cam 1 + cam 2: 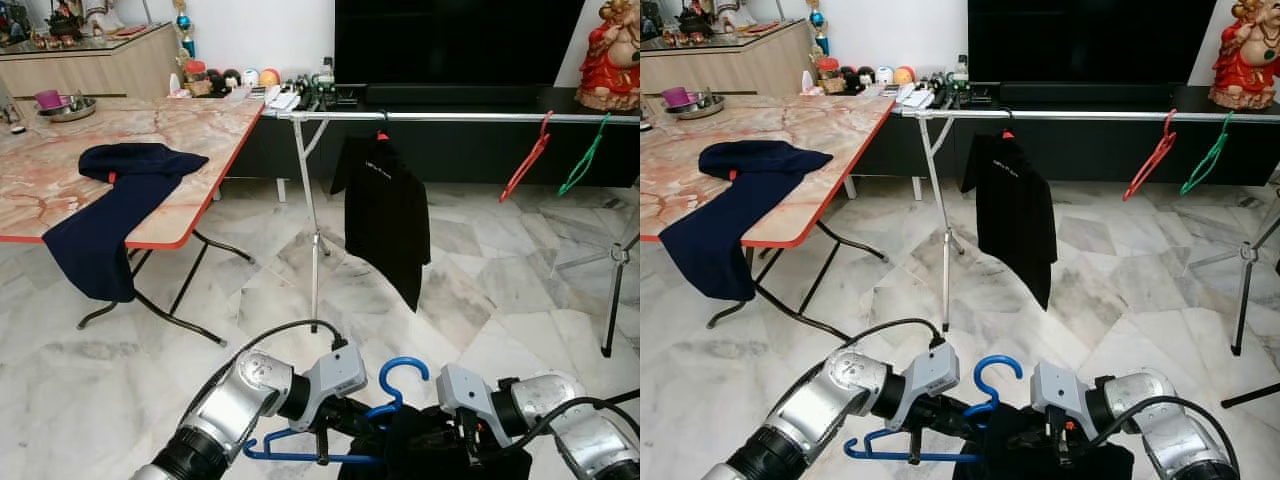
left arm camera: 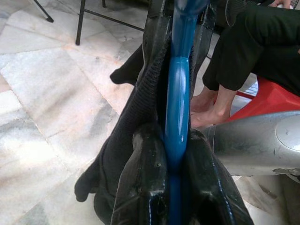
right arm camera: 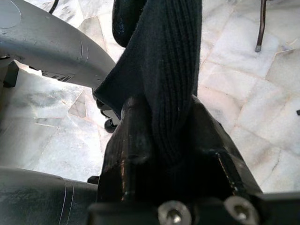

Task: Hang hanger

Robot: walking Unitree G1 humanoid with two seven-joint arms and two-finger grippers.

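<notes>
Blue plastic hanger (image 1: pixel 385 415): low before the robot, hook up, threaded into a black knit garment (image 1: pixel 420 450). Left pincer (image 2: pixel 176 154): fingers pinched on the hanger's blue bar. Right pincer (image 3: pixel 164 140): clamped on a ribbed fold of the garment. Silver clothes rail (image 1: pixel 450 117): beyond, carrying a hung black shirt (image 1: pixel 385 215), red wire hanger (image 1: pixel 527 160), green wire hanger (image 1: pixel 585 155). Marble-patterned desk (image 1: pixel 190 130): left, navy cloth (image 1: pixel 110 215) draped over its edge.

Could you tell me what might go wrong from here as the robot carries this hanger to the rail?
The black garment is pinched by the right gripper and may slide off the blue hanger held by the left gripper. The rail stands well ahead. The hung black shirt could be knocked. The table sits close on the left.
</notes>
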